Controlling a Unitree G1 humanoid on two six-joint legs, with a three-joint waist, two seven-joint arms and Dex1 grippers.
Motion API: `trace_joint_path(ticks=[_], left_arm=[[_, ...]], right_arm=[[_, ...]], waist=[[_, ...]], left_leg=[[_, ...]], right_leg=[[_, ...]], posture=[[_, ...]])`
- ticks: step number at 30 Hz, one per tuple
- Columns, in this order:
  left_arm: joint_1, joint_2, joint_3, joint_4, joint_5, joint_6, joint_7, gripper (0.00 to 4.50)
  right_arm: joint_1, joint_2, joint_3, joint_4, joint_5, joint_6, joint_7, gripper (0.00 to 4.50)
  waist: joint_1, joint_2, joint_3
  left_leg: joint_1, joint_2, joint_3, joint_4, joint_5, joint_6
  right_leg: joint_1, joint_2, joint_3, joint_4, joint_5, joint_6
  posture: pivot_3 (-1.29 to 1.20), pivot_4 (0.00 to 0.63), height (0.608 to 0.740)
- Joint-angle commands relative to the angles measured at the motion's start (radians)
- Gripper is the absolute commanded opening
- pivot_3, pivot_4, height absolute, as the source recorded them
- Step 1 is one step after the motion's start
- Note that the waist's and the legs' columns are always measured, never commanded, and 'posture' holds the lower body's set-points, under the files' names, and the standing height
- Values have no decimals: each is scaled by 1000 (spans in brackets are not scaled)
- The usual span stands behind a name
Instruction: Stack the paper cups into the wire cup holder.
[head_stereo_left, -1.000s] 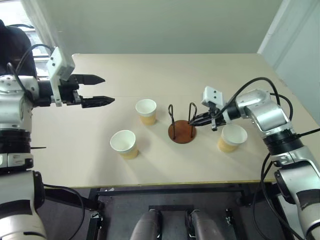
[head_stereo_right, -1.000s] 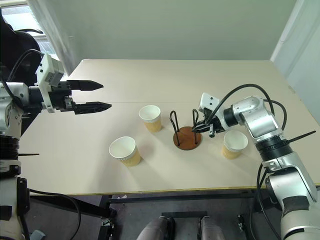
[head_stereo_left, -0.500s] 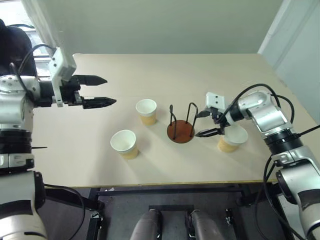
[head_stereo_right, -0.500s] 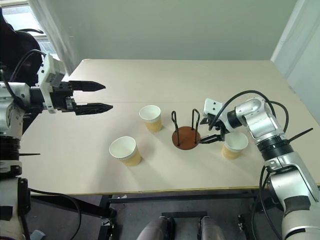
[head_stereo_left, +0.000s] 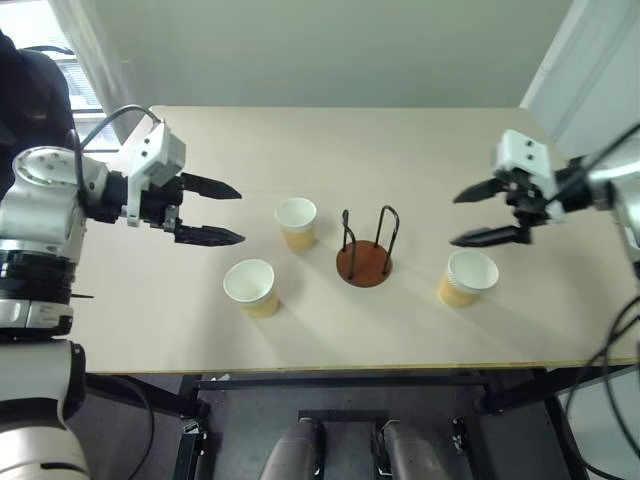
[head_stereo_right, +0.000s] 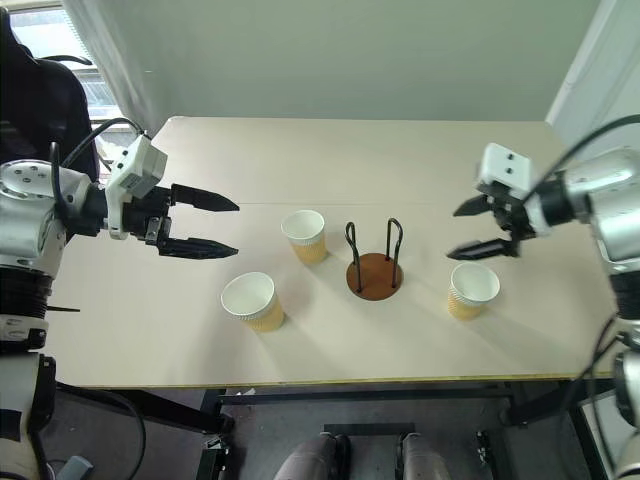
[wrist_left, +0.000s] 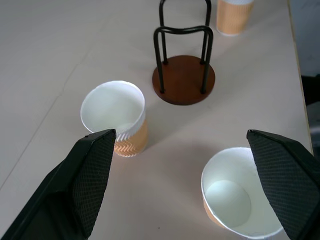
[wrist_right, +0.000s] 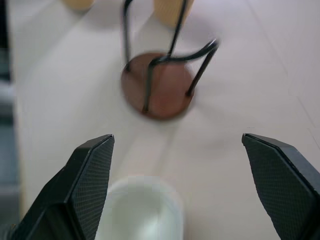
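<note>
Inspector: Cups' location? Tools?

Assessor: Three paper cups (head_stereo_left: 466, 277) (head_stereo_left: 250, 287) (head_stereo_left: 295, 221) stand apart around the wire cup holder (head_stereo_left: 364, 255) on the table (head_stereo_left: 420, 150). Left tool (head_stereo_left: 225, 212) and right tool (head_stereo_left: 462, 214) both spread wide, empty.

Inspector: Handling?

Assessor: Judged light, thin-walled, crushable; grip gently across the body below the rim.

Right wrist view blurred: wire cup holder (wrist_right: 159, 85) smeared, near cup (wrist_right: 137, 207) soft + cut by frame edge, 2 far cups (wrist_right: 172, 10) cropped to bases. Left wrist view: far cup (wrist_left: 233, 16) top cut off, near cup (wrist_left: 240, 192) rim partly behind finger.
</note>
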Motion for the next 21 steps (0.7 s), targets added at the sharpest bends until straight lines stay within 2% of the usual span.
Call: trace_joint_path(ticks=[1,4,7,14,21], left_arm=[[-70,5,-33,44,-30,-39,-40,4500],[-105,-13,-61,93,-26,-60,-40,4500],[-133,-31,-81,130,-28,-80,-40,4500],[-160,-52,-96,167,-31,-99,-40,4500],[-150,-42,-78,157,-39,-94,-40,4500]], right_arm=[[79,-99,-46,-122,42,7,62,4128],[162,-173,-63,-192,50,-20,84,4128],[214,-201,-63,-228,21,-77,55,4128],[272,-184,-24,-234,-83,-240,-24,4128],[275,-161,25,-216,-152,-350,-12,4128]], waist=[[-1,0,0],[-2,0,0],[-5,0,0],[-9,-1,0],[-8,-1,0]], left_leg=[[0,0,0,0,-2,-3],[0,0,0,0,-3,-5],[1,0,0,1,-2,-5],[2,0,0,1,4,3],[1,-1,0,2,4,5]], right_leg=[[0,0,0,0,0,0],[1,0,0,0,-1,1],[1,0,0,0,-1,1],[2,0,1,0,2,5],[3,0,1,0,1,7]], posture=[[0,150,740],[0,150,740],[0,150,740],[0,150,740],[0,150,740]])
